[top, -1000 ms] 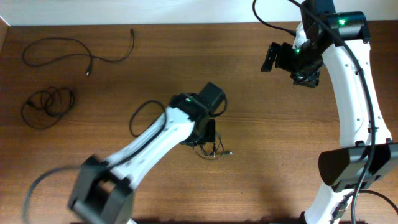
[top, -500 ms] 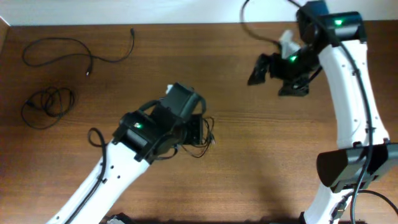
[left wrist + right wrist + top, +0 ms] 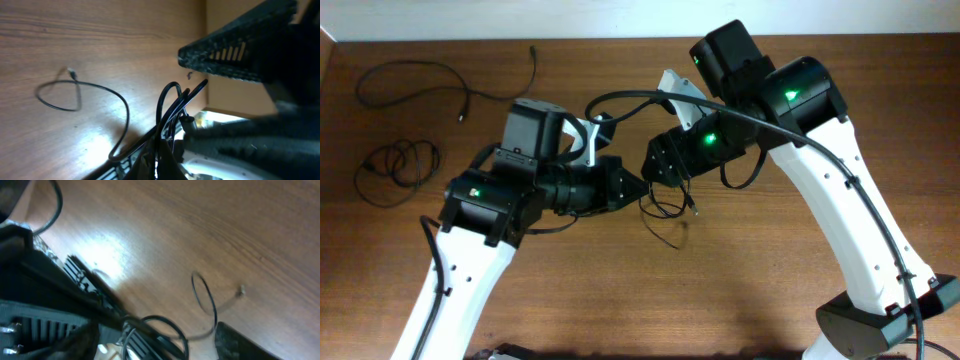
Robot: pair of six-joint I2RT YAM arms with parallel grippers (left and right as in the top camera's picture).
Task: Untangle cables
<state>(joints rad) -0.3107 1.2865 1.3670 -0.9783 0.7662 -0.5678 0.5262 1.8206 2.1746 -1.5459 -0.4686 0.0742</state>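
Overhead: tangle at centre, between both grippers.
Left gripper: clamped on tangle.
Right gripper: open; whether closing cannot be told.
Cord, coil: ten o'clock.

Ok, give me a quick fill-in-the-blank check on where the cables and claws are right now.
1. In the overhead view, the left claw and the right claw come together near the ___ of the table.
2. A thin cable loops right beside them, and ___ more cables lie apart from it on the wood.
3. Those others, a loose cable and a coiled cable, sit on the robot's ___ side.

Missing words: middle; two; left.
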